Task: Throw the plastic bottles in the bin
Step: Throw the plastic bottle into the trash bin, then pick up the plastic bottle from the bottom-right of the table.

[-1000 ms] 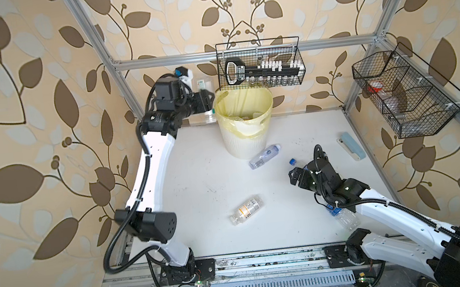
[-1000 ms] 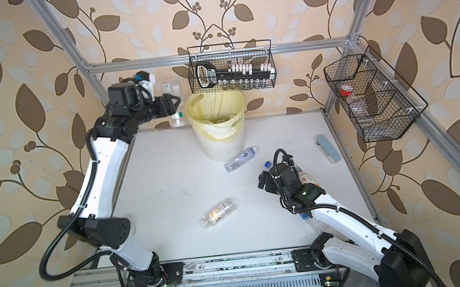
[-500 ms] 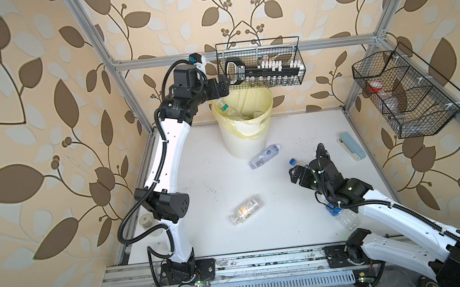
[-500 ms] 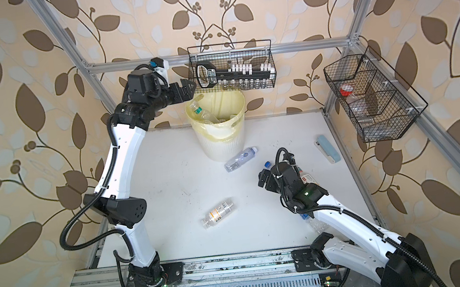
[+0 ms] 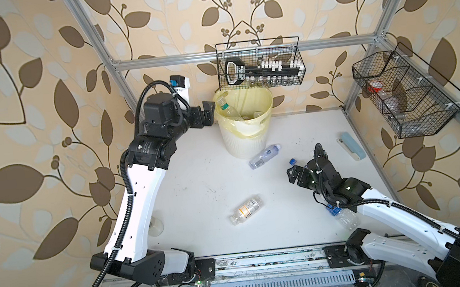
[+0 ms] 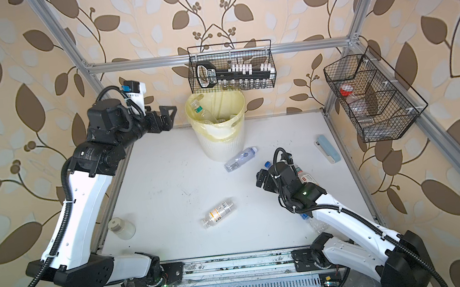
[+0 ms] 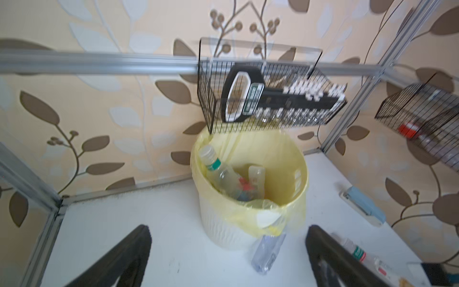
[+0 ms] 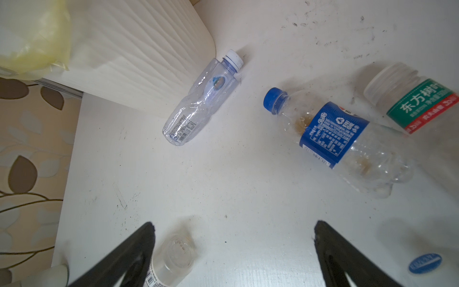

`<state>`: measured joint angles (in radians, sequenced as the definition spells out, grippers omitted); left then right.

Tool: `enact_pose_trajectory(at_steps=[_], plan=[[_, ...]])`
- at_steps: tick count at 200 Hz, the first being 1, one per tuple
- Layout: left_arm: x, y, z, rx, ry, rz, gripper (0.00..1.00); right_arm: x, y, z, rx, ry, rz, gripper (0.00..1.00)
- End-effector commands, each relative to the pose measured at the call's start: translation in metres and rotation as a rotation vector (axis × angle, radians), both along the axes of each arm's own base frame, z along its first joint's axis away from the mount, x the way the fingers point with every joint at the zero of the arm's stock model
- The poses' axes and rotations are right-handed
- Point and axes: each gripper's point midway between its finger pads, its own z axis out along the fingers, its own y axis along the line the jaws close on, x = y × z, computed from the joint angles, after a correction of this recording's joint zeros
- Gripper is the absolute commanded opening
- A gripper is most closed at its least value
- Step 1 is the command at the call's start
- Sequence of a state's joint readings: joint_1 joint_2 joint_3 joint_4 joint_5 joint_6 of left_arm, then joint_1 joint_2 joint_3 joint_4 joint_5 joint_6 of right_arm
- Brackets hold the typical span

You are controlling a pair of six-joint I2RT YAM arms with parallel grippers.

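Nearest the front rail, a crumpled bottle lies partly under the right arm, and an orange-label bottle lies on its side mid-bench. Beyond them the right hand hangs low over the bench, jaws spread and empty, with a blue-cap bottle and a green-label bottle lying side by side just ahead of it. Farther back, a clear bottle lies at the foot of the bin. At the back wall the left hand is raised just beside the bin's rim, released and holding nothing. Inside the yellow-lined bin, a green-banded bottle leans on the wall over others. A wire basket hangs above.
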<state>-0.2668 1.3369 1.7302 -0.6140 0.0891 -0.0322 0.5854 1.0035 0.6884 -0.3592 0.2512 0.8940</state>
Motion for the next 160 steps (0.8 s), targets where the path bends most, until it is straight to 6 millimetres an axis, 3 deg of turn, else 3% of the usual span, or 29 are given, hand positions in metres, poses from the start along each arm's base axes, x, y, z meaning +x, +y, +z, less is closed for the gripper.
enact_pose_trajectory(at_steps=[1, 43, 87, 160], plan=[[-0.008, 0.010, -0.029, 0.076, 0.025, 0.008, 0.99, 0.001, 0.000, 0.008, 0.035, -0.016, -0.030, 1.00], [-0.034, 0.008, -0.077, 0.116, 0.116, -0.054, 0.99, 0.001, -0.006, 0.010, 0.007, -0.027, -0.047, 1.00], [-0.060, -0.011, -0.120, 0.160, 0.240, -0.237, 0.99, -0.002, -0.008, 0.009, -0.019, -0.004, -0.035, 1.00], [-0.084, -0.020, -0.161, 0.176, 0.321, -0.345, 0.99, -0.012, -0.015, -0.008, -0.108, 0.062, 0.000, 1.00]])
